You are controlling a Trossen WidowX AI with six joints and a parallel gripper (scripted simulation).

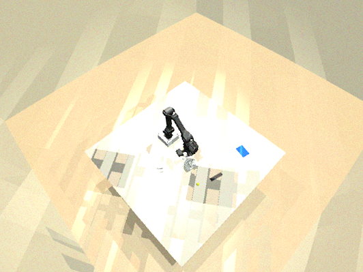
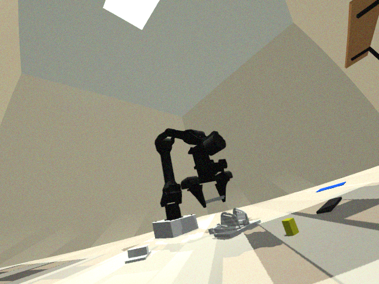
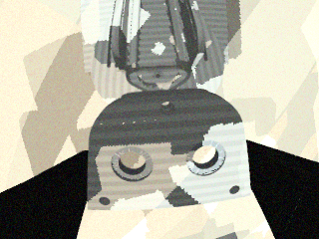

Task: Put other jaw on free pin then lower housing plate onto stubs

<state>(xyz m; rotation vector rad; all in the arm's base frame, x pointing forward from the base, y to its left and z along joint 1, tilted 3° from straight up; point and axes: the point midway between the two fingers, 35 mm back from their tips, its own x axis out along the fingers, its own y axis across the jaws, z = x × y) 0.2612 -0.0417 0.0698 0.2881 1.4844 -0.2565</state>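
Note:
The grey housing plate (image 2: 215, 199) (image 3: 164, 133), with two round holes, is held across its width between the fingertips. My gripper (image 2: 214, 200) (image 3: 166, 154) is shut on it, fingers wide apart, and carries it in the air above and beside the mechanism. The grey mechanism (image 1: 189, 164) (image 2: 232, 224) stands on the table on its base plate (image 2: 224, 235) (image 3: 97, 82). Its two jaws stand side by side in the exterior view and run up the top of the wrist view. The held plate covers the near part of the mechanism in the wrist view; pins, stubs and tooth meshing cannot be made out.
A yellow block (image 1: 197, 184) (image 2: 290, 226) and a black bar (image 1: 215, 176) (image 2: 329, 205) lie beyond the mechanism. A flat blue piece (image 1: 242, 150) (image 2: 331, 187) lies farther off. A small grey stepped part (image 2: 137, 252) sits on the other side, near the arm's grey base (image 1: 169, 138) (image 2: 176, 227).

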